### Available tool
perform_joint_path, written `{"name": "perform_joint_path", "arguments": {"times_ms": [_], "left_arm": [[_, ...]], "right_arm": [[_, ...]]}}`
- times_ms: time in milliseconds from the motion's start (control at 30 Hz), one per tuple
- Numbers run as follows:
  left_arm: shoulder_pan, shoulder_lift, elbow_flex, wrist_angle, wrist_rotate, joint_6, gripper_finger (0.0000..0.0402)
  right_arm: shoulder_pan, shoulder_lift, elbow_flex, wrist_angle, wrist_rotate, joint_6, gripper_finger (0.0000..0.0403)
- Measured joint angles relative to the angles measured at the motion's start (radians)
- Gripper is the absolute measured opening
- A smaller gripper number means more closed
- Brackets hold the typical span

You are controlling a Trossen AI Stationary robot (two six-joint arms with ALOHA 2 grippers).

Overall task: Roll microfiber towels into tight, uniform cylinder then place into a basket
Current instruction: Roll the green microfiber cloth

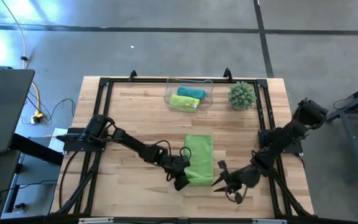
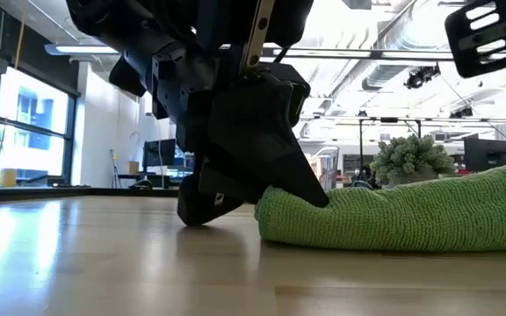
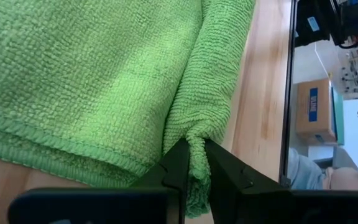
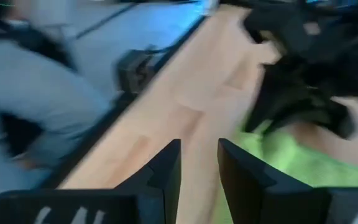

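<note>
We are busy with the last green towel (image 1: 199, 159), which lies near the front middle of the bench (image 1: 135, 118), partly folded over on itself, not yet a roll. Our left gripper (image 1: 182, 180) is down at the towel's front left corner, and in the left wrist view its fingers (image 3: 180, 163) are clenched on a pinch of the towel's edge. Our right gripper (image 1: 224, 180) hangs just beside the towel's front right corner, lifted a little off the bench. Its fingers (image 4: 166, 163) stand a bit apart with nothing between them, so it has let go. Two other towels, one teal (image 1: 191, 92) and one green (image 1: 185, 101), already sit rolled up in the clear basket (image 1: 209, 87) at the back of the bench, next to the spiky plant ball (image 1: 242, 95). So we think most of the job is done, and rolling this last towel is the step in hand. Next, we think the right gripper needs to grab the front right corner again. Then both grippers should turn the front edge over evenly and pull it snug, so the roll comes out tight and straight.
</note>
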Motion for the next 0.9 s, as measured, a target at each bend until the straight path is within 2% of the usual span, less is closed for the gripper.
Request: {"name": "perform_joint_path", "arguments": {"times_ms": [67,133,267,367,467,600,733,900], "left_arm": [[0.0,0.0,0.0,0.0,-0.002,0.0,0.0035],[0.0,0.0,0.0,0.0,-0.005,-0.001,0.0035],[0.0,0.0,0.0,0.0,-0.011,-0.002,0.0035],[0.0,0.0,0.0,0.001,-0.012,-0.009,0.0035],[0.0,0.0,0.0,0.002,-0.012,-0.016,0.0035],[0.0,0.0,0.0,0.004,-0.014,-0.016,0.0035],[0.0,0.0,-0.001,0.011,-0.016,-0.022,0.0035],[0.0,0.0,-0.001,0.012,-0.016,-0.022,0.0035]], "right_arm": [[0.02,0.04,0.0,0.03,0.097,0.005,0.0098],[0.024,0.09,0.0,0.067,0.139,0.004,0.0098],[-0.008,0.182,0.018,0.075,0.097,0.096,0.0101],[-0.032,0.231,0.06,0.002,0.037,0.167,0.0119],[-0.04,0.254,0.126,-0.089,0.013,0.153,0.0151],[-0.04,0.264,0.228,-0.364,0.029,0.127,0.0185],[-0.036,0.264,0.314,-0.523,0.071,0.134,0.019],[-0.028,0.263,0.362,-0.57,0.119,0.118,0.019]]}}
